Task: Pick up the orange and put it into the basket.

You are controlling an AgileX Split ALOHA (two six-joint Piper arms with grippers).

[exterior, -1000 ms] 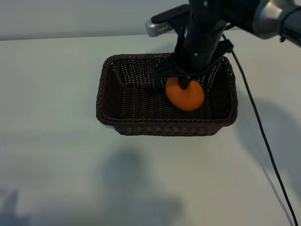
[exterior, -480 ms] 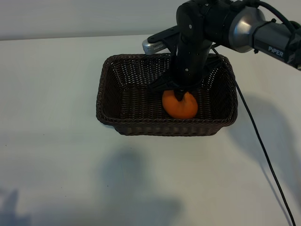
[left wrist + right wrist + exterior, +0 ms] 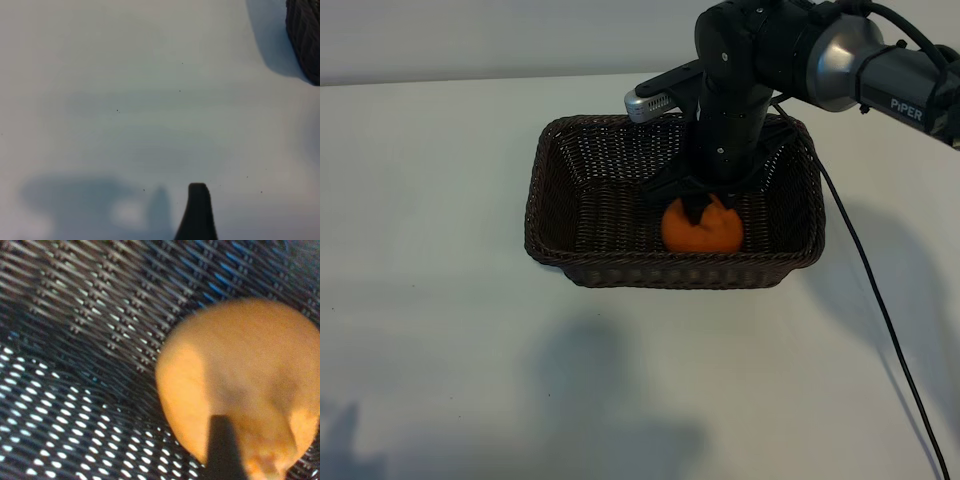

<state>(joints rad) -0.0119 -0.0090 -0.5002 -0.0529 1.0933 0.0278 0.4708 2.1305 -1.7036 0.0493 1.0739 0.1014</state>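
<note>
Basket (image 3: 610, 215) sits in the upper middle of the exterior view on the white table (image 3: 440, 300), dark woven wicker with a braided rim. Orange (image 3: 701, 227) lies inside it on the floor, in the right half, close to the near wall. Right arm reaches in from the upper right of the frame and its gripper (image 3: 705, 200) points down into the basket right over the orange; dark fingers (image 3: 696, 207) overlap the top of the fruit, and from here I cannot tell whether they pinch it or stand spread off it. A black cable (image 3: 880, 310) trails from the arm toward the lower right corner

Left wrist view shows bare table, a corner of the basket (image 3: 305, 35) at the upper right edge, and one dark fingertip of the left gripper (image 3: 197, 210) at the bottom centre, nothing near it; its fingers stand spread

Right wrist view is filled by basket weave (image 3: 75, 365), with the orange (image 3: 240, 385) large at the right, resting on the weave. One dark finger (image 3: 222, 447) crosses its lower part
</note>
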